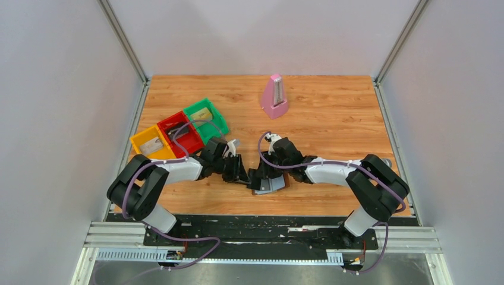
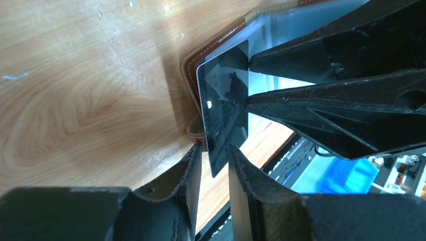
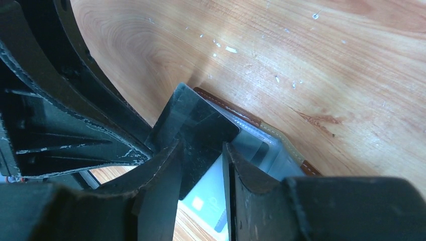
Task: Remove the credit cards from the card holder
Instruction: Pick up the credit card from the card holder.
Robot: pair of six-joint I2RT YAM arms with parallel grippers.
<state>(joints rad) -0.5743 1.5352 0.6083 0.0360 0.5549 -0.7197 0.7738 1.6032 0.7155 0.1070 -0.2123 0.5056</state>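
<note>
Room: grey walls, wood table (image 1: 333,107).
Trays: red/yel/grn trays (image 1: 138,142) back-left; pink metronome (image 1: 274,95) far centre.
L gripper (image 2: 215,148): I see jaws narrowly apart, dark card (image 2: 223,95) end just in the gap, not pinched.
R gripper (image 3: 201,145): narrow, fingers flank same card; can't tell if gripping.
Holder: card holder (image 2: 188,65) open, front-centre of table, under both grippers.
Cards: dark card tilted up over holder; silver card (image 3: 203,203) shows below it.

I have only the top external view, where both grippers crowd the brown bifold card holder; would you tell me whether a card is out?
Observer: The left wrist view shows a dark glossy card lifted at the card holder's rim, between the left gripper's jaws.
Operator: And the right gripper?
Observer: That same card shows between its jaws too.
Operator: Any other card?
Observer: A pale grey chip card lies beneath it, seen from the right wrist.
</note>
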